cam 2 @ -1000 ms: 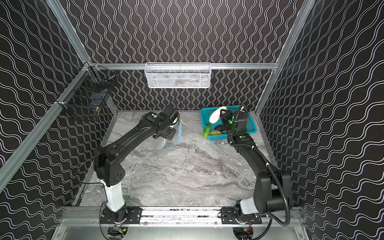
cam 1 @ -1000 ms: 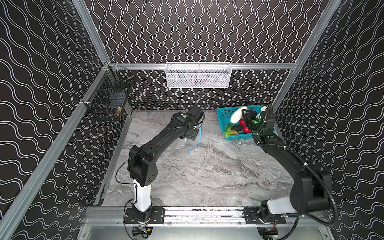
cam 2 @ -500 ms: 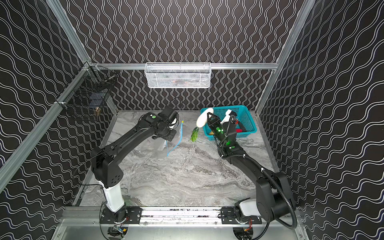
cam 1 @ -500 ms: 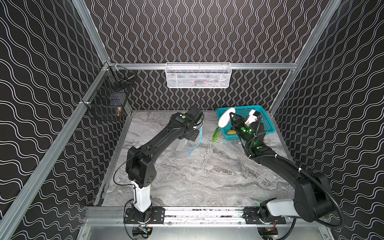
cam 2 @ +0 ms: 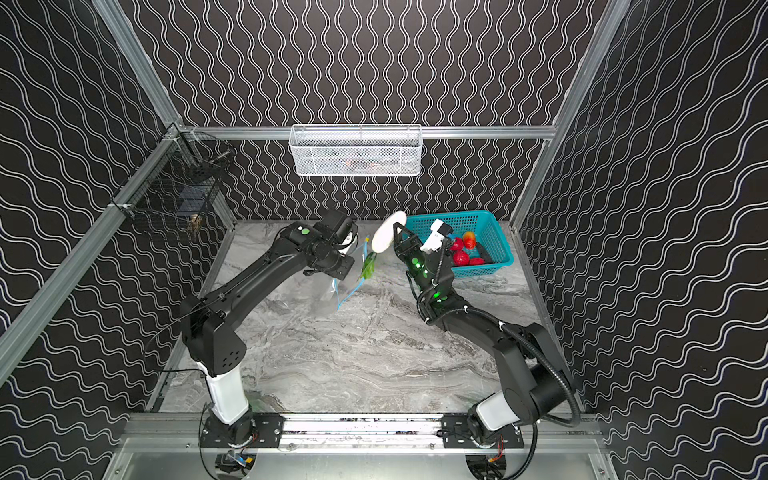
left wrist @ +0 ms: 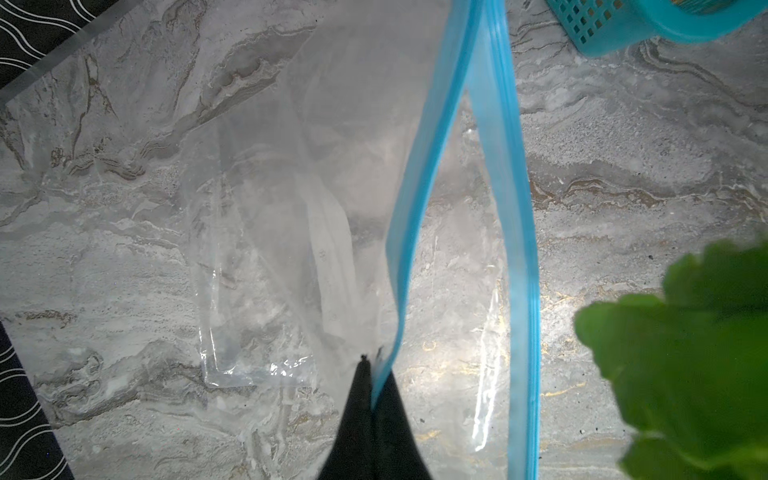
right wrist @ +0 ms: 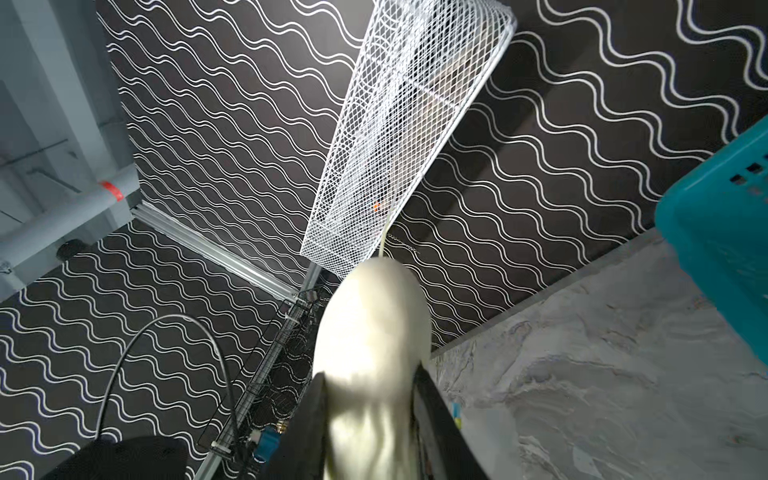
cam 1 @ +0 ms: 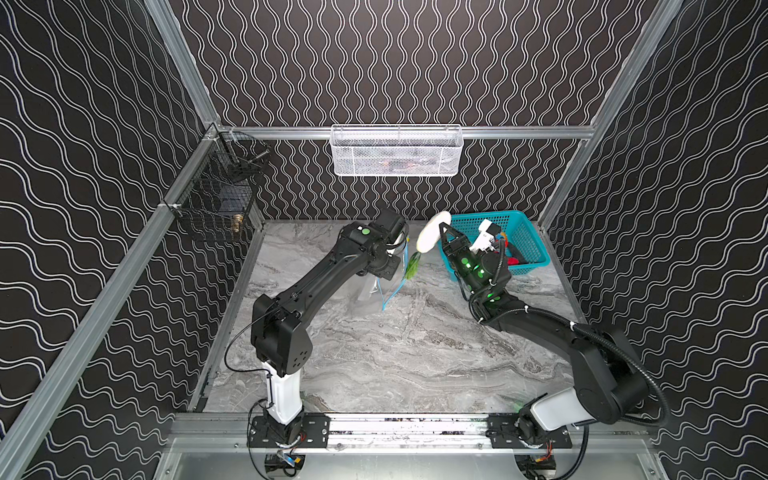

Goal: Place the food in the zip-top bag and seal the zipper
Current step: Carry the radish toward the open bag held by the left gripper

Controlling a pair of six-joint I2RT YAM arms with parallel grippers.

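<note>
Marble table [cam 1: 395, 361], bag held up

Far right sits the teal basket [cam 2: 500, 239]. Left of it, the left gripper [left wrist: 370, 368], pressed together on the zipper [left wrist: 428, 166], holds up the zip-top bag [cam 1: 372, 289]. The right gripper [right wrist: 370, 399] pinches the white oblong one [cam 1: 432, 230] just right of the bag's mouth.

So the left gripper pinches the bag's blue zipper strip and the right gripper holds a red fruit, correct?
Not quite: the right gripper holds the white radish, clear in the right wrist view. The left gripper does pinch the blue zipper strip.
</note>
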